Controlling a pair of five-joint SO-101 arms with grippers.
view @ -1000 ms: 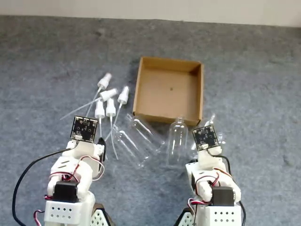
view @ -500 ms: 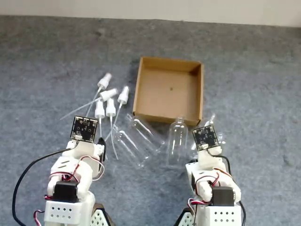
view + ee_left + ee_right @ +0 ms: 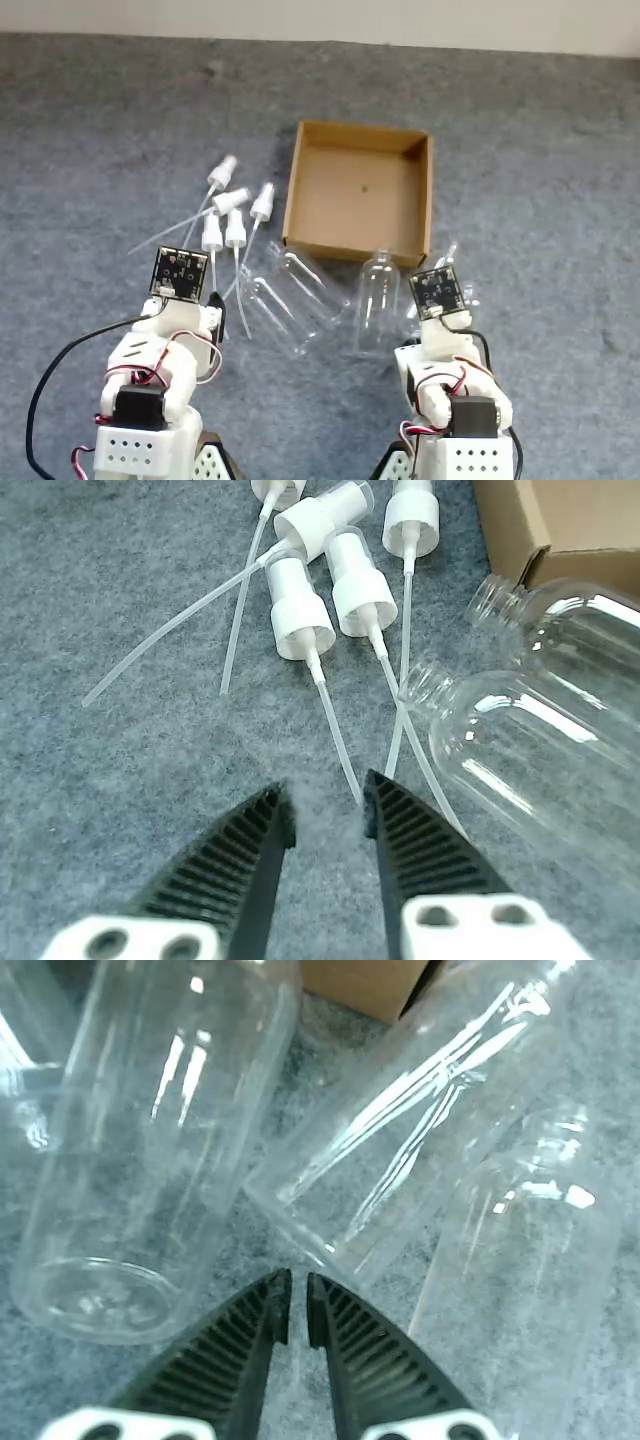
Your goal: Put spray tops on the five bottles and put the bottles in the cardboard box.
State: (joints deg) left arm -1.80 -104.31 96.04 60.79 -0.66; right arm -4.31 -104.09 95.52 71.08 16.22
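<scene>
So far: nothing capped or boxed.
Spray tops [image 3: 232, 215]: loose on the bench [image 3: 100, 120].
Bottles [image 3: 375, 300]: lying by the cardboard box [image 3: 350, 195].
Left pincer [image 3: 322, 815]: open, empty.
Right pincer [image 3: 295, 1305]: almost closed, empty.

This looks like a small robotics lab or test bench, not a living room. A left arm [image 3: 150, 385] and a right arm [image 3: 455, 395] stand side by side, each with a bare circuit board [image 3: 181, 271] and loose wires [image 3: 37, 400]. The table [image 3: 100, 120] is covered in plain grey felt-like cloth, with a bare pale wall [image 3: 320, 18] behind, and clear bottles [image 3: 376, 300] lie on it.
</scene>
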